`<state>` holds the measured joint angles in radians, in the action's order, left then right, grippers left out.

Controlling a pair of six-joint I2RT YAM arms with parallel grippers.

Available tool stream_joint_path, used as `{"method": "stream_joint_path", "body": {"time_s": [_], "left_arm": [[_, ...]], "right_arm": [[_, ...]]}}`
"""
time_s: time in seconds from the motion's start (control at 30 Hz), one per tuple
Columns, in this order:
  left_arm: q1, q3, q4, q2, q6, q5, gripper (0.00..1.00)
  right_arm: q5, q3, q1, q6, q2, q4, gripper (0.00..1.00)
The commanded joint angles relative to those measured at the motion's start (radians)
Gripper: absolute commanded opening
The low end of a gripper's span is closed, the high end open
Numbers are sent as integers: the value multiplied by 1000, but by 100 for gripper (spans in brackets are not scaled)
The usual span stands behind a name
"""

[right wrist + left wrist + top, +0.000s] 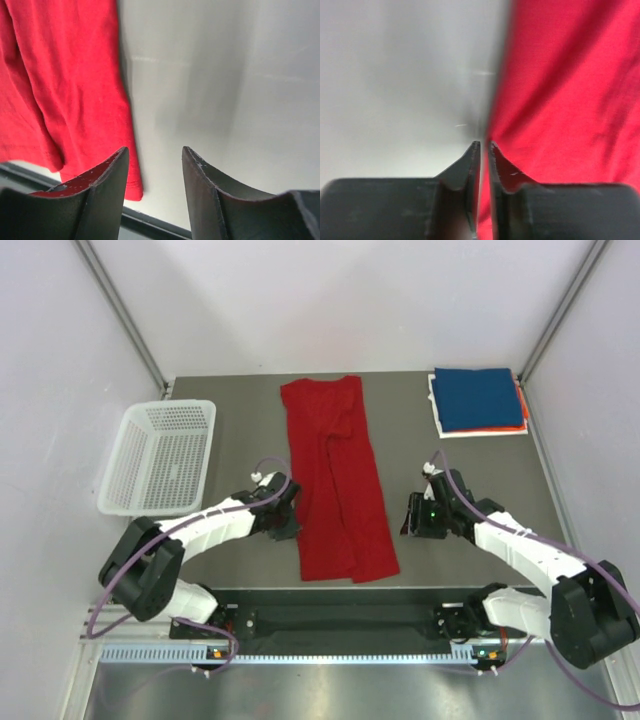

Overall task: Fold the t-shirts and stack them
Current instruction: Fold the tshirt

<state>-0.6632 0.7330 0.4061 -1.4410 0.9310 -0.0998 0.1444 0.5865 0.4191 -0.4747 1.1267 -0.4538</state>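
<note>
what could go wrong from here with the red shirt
1. The left gripper is nearly closed right at the edge of the red shirt; it may pinch only a sliver, or nothing, and slip when lifted.
2. The right gripper stands open over the table beside the shirt, so a one-sided lift could skew the fold.

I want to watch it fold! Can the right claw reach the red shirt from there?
Probably yes. The right claw is open and sits just beside the near right edge of the red shirt, with only bare table around it and nothing in the way.
</note>
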Motion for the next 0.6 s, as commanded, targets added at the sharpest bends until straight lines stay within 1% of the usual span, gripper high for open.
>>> {"method": "stream_joint_path", "body": {"time_s": [0.0, 0.03, 0.07, 0.17, 0.23, 0.27, 0.3, 0.37, 0.43, 0.57], "left_arm": [[48, -29, 152, 63, -23, -47, 18], [74, -26, 192, 76, -24, -61, 22], [83, -24, 210, 105, -26, -92, 33], [97, 20, 272, 181, -31, -136, 44], [97, 48, 270, 214, -41, -94, 45], [94, 45, 225, 229, -44, -57, 46], [93, 34, 183, 257, -47, 66, 47], [73, -20, 75, 280, -32, 200, 48], [53, -55, 45, 269, -11, 230, 48], [17, -90, 43, 232, 9, 206, 48]], "right_arm": [[41, -24, 36, -53, -19, 55, 47], [41, -28, 47, -64, -18, 66, 47], [38, -33, 70, -68, -15, 69, 47], [26, -36, 101, -81, -2, 79, 47], [26, -34, 112, -91, 5, 87, 47], [27, -25, 124, -91, 19, 95, 46], [24, -22, 129, -93, 25, 96, 46], [20, -10, 136, -91, 45, 107, 46], [18, -5, 136, -91, 57, 115, 46], [29, -16, 147, -91, 84, 136, 46]]}}
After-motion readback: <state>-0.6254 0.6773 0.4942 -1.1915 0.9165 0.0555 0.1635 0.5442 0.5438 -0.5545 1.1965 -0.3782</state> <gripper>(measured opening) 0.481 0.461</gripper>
